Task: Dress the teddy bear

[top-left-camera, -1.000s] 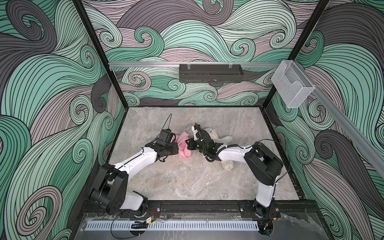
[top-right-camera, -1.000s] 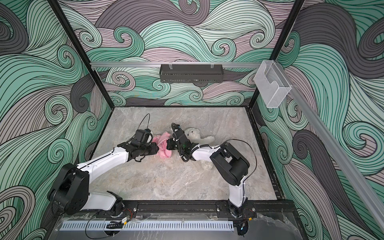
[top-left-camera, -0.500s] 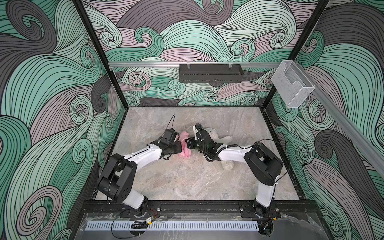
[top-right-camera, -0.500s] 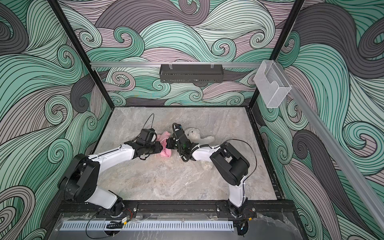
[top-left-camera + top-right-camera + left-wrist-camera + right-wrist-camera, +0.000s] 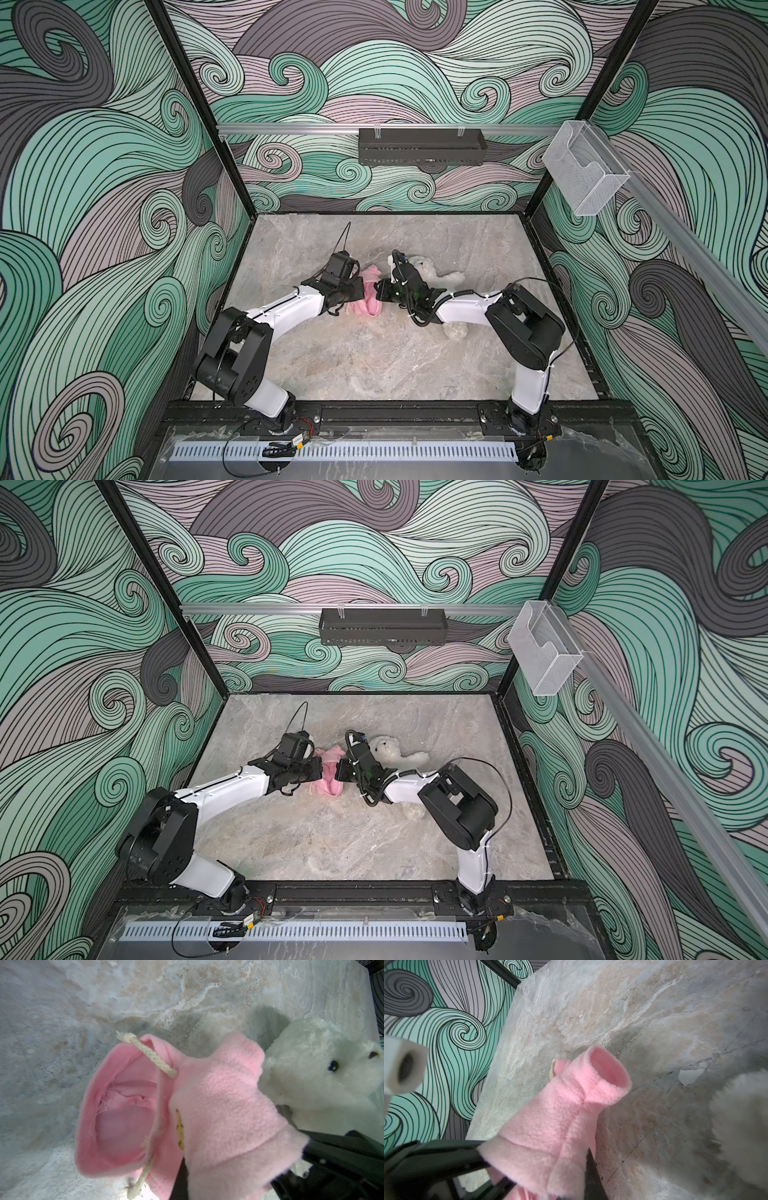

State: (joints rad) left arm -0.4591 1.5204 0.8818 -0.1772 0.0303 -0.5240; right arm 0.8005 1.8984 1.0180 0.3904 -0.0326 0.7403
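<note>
Since a second ago the left arm has swung inward and the left tool [image 5: 360, 291] has clenched on the pink shirt [image 5: 368, 306], facing the right tool [image 5: 380, 289], which pinches the same fleece from the other side. Undressed, the teddy bear [image 5: 384, 749] lies on the surface [image 5: 374, 374] just beside the shirt, partly under the right arm. Both pinches sit close together on bunched cloth, so pulling apart could slip a fold free instead of opening the hem, and the right arm could drag the bear.

Black tray [image 5: 422, 146], perhaps perforated, on back rail [image 5: 291, 129]; white mesh bin [image 5: 584, 176] on side rail [image 5: 690, 249].
</note>
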